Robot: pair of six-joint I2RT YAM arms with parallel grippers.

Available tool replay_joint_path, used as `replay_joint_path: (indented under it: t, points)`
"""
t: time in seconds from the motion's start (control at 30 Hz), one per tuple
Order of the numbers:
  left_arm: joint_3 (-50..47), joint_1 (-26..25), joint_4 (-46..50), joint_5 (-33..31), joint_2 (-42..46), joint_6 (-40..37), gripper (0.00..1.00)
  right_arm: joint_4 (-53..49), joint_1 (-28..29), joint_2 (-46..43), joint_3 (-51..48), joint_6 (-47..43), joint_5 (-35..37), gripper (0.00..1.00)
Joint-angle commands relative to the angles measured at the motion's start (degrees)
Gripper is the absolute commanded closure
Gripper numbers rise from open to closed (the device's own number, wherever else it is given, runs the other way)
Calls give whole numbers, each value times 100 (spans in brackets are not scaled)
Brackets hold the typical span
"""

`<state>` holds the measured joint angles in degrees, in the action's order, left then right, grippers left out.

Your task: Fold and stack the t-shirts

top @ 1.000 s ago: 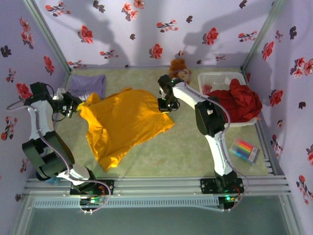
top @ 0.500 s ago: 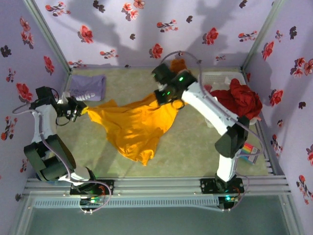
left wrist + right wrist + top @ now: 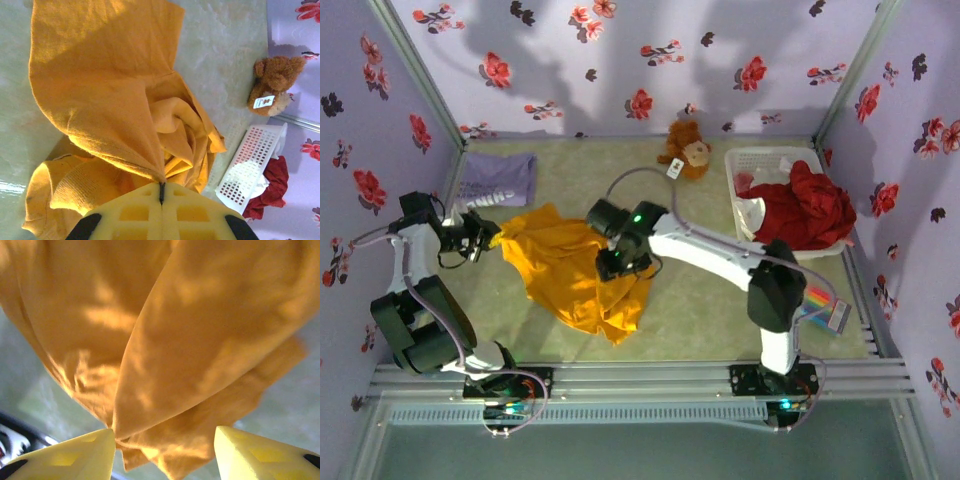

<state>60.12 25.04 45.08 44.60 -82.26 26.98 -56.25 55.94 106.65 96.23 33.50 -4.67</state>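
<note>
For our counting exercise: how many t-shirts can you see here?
2. An orange-yellow t-shirt lies crumpled left of centre. A lavender t-shirt lies flat in the far left corner. The red cloth heaped in the white basket may hide more.

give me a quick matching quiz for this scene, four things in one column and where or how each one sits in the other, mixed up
Things
1. orange-yellow t-shirt
2. lavender t-shirt
3. brown plush toy
4. white basket

Place or state
A. lying in the far left corner
B. holds a red cloth
C. crumpled, left of centre
D. by the far wall, just left of the basket

Pairs: 1-C, 2-A, 3-D, 4-B
</note>
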Motion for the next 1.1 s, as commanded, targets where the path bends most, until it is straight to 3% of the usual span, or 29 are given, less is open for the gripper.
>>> replay_joint_path:
  t: [0.0,0.2,0.3,0.47,0.53,0.6,0.63,0.67,0.8,0.87,0.97,1.07]
  points:
    - [-106,36,-91,128,48,-142,100,254,-619,-235,13,174,151,44]
    - [-106,25,-148,110,-41,-133,100,1137,-1593,390,-224,-154,-515,46]
    - [-75,15,-157,84,-103,-123,100,1338,-1878,873,-123,-233,-987,48]
    - [-53,-4,-154,59,-148,-123,100,1445,-2059,1561,45,-287,-1185,52]
    - [-53,1,-157,49,-150,-123,100,1575,-2122,1780,84,-236,-1311,61]
    - [-20,-3,-116,49,-158,-140,100,1531,-2175,1909,218,-237,-1339,89]
    - [-5,-3,-101,42,-148,-141,100,1470,-2175,1860,283,-264,-1231,98]
    - [23,1,-75,47,-124,-147,100,1376,-2179,1720,344,-300,-1026,100]
    - [189,1,-7,49,-80,-119,100,332,-2176,922,961,-739,408,100]
    - [252,0,-17,53,-80,-105,100,-54,-2162,519,1215,-922,785,100]
    - [331,18,16,57,-144,-149,100,-205,-1912,-68,1134,-935,544,100]
    - [378,24,36,75,-157,-191,100,-507,-1083,-328,717,-803,350,100]
